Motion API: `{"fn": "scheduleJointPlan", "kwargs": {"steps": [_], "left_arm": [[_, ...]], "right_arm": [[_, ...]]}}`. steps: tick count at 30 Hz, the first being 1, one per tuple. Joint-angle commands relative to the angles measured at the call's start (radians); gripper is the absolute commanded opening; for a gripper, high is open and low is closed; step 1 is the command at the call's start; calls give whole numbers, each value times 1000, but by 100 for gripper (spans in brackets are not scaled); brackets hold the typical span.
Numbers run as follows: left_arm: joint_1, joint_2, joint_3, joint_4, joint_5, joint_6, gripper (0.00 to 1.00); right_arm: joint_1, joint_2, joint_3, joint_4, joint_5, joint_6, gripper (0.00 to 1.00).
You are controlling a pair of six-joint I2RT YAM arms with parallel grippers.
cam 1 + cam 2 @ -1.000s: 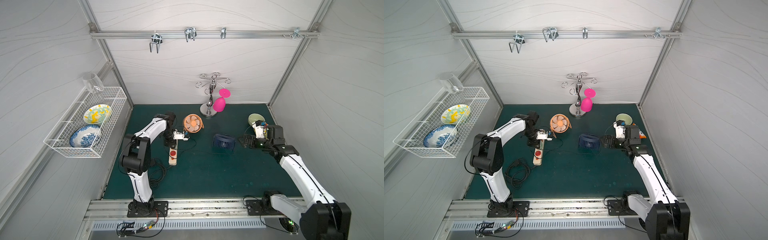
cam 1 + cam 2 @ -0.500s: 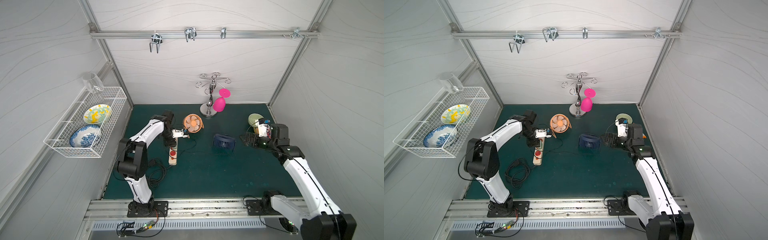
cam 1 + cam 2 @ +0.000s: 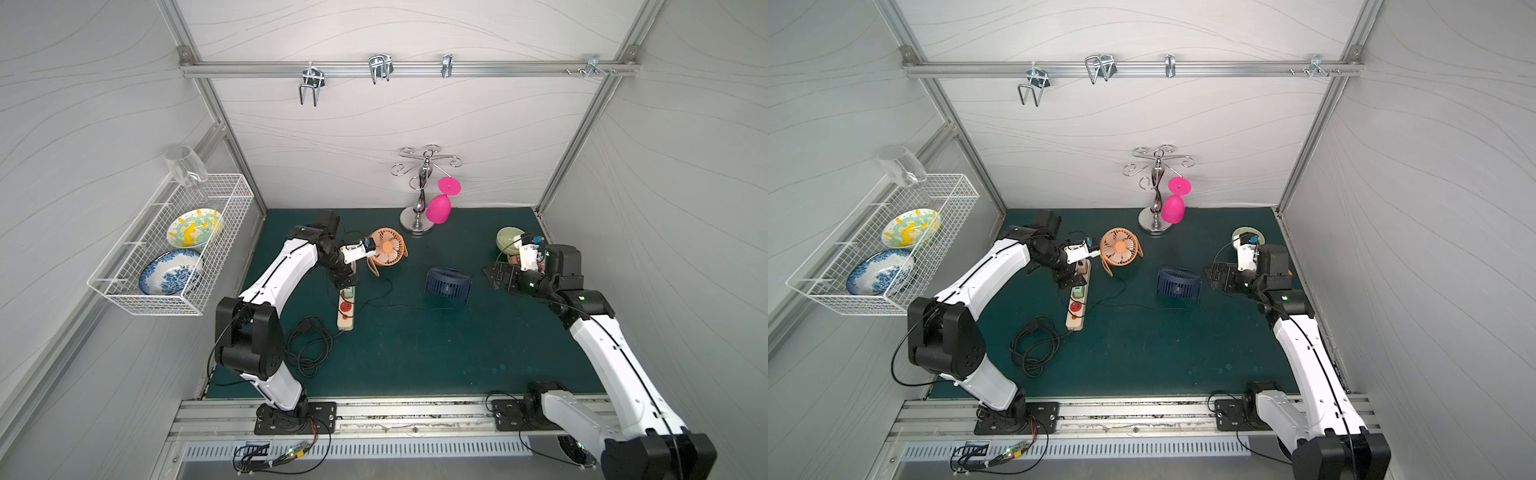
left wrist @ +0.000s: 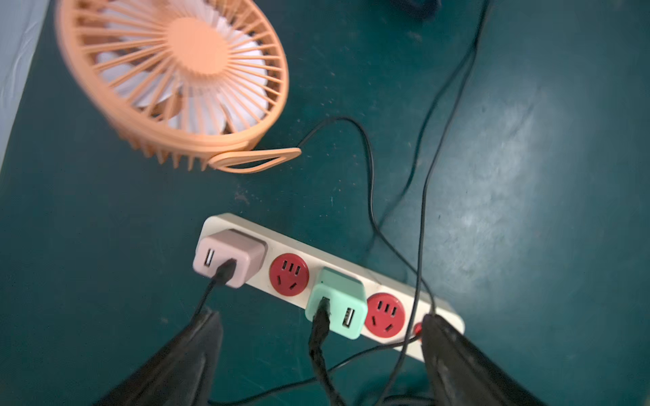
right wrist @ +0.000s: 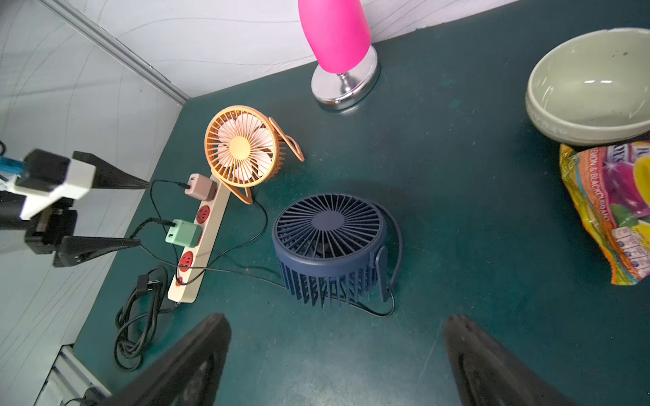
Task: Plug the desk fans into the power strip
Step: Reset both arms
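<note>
Left of centre, your left hand point(image 4: 320, 318) hangs spread wide over the power strip point(image 4: 289, 274) on the table point(image 3: 415, 353), holding nothing. My guess is that's because the pink adapter point(image 4: 228, 258) and green adapter point(image 4: 336, 302) both look seated. The orange fan point(image 4: 197, 52) sits by the strip's upper end and the blue fan point(image 3: 448, 284) mid-frame. Far right, your right hand point(image 5: 337, 318) is spread and empty too.

Lab test cell: white panels point(image 3: 374, 133), aluminium frame point(image 3: 407, 68), green mat point(image 3: 415, 353).
</note>
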Motion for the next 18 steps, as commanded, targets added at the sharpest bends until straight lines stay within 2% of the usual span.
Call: {"fn": "scheduleJointPlan", "kwargs": {"steps": [1, 4, 11, 15, 18], "left_arm": [[57, -81, 31, 149, 27, -228, 100], [136, -121, 30, 224, 62, -411, 100], [306, -179, -80, 385, 97, -721, 100], [375, -229, -227, 511, 102, -818, 100], [395, -278, -349, 612, 72, -868, 100]], "right_arm": [[-6, -2, 5, 43, 95, -10, 99], [-5, 10, 5, 68, 176, -29, 99], [-9, 41, -58, 213, 337, -106, 99], [-14, 74, -101, 301, 405, -134, 99], [-28, 108, -127, 354, 458, -133, 99]]}}
